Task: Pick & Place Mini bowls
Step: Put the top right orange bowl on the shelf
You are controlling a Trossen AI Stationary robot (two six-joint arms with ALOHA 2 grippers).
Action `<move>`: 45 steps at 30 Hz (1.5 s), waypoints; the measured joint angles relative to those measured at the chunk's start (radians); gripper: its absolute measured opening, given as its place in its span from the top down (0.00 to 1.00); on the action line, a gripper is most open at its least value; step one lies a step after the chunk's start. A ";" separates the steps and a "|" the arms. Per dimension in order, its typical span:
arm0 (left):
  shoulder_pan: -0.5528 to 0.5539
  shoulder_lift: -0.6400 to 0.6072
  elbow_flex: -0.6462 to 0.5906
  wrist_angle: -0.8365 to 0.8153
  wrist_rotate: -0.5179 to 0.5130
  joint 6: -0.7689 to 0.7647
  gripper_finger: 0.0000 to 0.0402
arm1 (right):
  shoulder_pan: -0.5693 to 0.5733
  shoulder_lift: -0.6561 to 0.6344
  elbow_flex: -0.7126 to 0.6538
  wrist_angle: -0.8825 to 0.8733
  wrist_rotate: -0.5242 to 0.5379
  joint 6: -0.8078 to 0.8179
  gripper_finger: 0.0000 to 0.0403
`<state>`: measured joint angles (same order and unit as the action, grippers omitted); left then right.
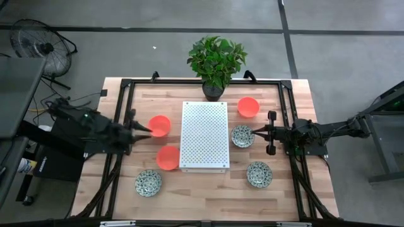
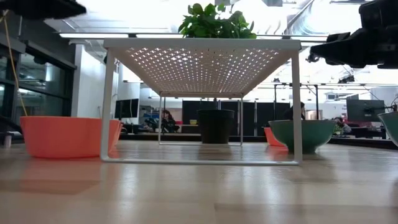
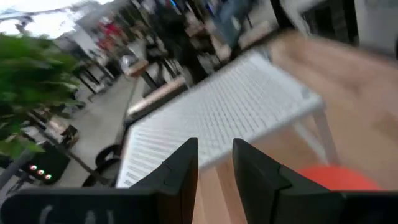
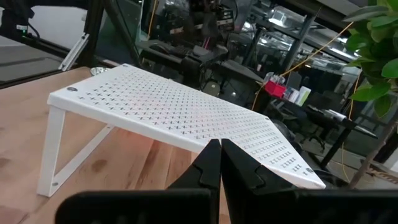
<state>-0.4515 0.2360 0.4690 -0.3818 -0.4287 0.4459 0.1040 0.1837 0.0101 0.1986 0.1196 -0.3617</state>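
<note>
- The white perforated shelf (image 1: 204, 135) stands on the middle of the wooden table (image 1: 208, 195), with a potted plant (image 1: 216, 63) at its far end
- Three orange mini bowls: one (image 1: 159, 125) just left of the shelf, a second (image 1: 168, 157) nearer the front and close beside the shelf's left edge, a third (image 1: 248, 106) off the shelf's right far corner
- Three patterned mini bowls: one (image 1: 242, 136) just beside the shelf's right edge, another (image 1: 259, 174) to the front right, the last (image 1: 148, 183) at the front left
- The left gripper (image 1: 144, 130) hovers high above the left rim of the first orange bowl; in the left wrist view its fingers (image 3: 180, 171) are spread a little with a clear gap between them, nothing in it, and an orange bowl (image 3: 336, 179) shows just past them
- The right gripper (image 1: 256, 132) hovers well above the right rim of the patterned bowl beside the shelf; in the right wrist view its fingers (image 4: 208, 165) are pressed together, pointing at the shelf (image 4: 180, 118)
- In the low view the shelf (image 2: 202, 59) spans the middle, with an orange bowl (image 2: 62, 135) left and a greenish bowl (image 2: 301, 135) right
</note>
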 joint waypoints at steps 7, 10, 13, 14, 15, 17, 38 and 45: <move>0.000 -0.202 0.001 -0.143 -0.132 -0.148 0.76 | 0.001 0.000 0.000 0.001 -0.029 0.152 1.00; 0.000 -0.231 0.004 -0.191 -0.171 -0.197 0.76 | 0.001 0.000 0.000 0.006 -0.016 0.222 1.00; 0.000 -0.229 0.011 -0.210 -0.137 -0.197 0.76 | 0.001 0.000 0.000 0.036 0.057 0.385 1.00; 0.000 -0.229 0.012 -0.206 -0.131 -0.196 0.76 | 0.001 0.000 0.000 0.048 0.104 0.439 1.00; 0.000 -0.227 0.014 -0.207 -0.134 -0.197 0.76 | 0.001 0.000 0.000 0.061 0.157 0.471 1.00; 0.000 -0.225 0.015 -0.228 -0.160 -0.199 0.76 | 0.000 0.001 0.000 0.078 0.231 0.453 1.00; 0.000 -0.225 -0.046 -0.258 -0.154 -0.268 0.76 | -0.008 0.511 0.748 -0.913 0.354 0.362 0.96; 0.000 -0.226 -0.056 -0.211 -0.151 -0.216 0.76 | -0.148 0.703 0.841 -1.114 0.235 0.299 0.69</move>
<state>-0.4515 0.0101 0.4126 -0.5925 -0.5796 0.2301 -0.0440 0.8862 0.8513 -0.9152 0.3546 -0.0630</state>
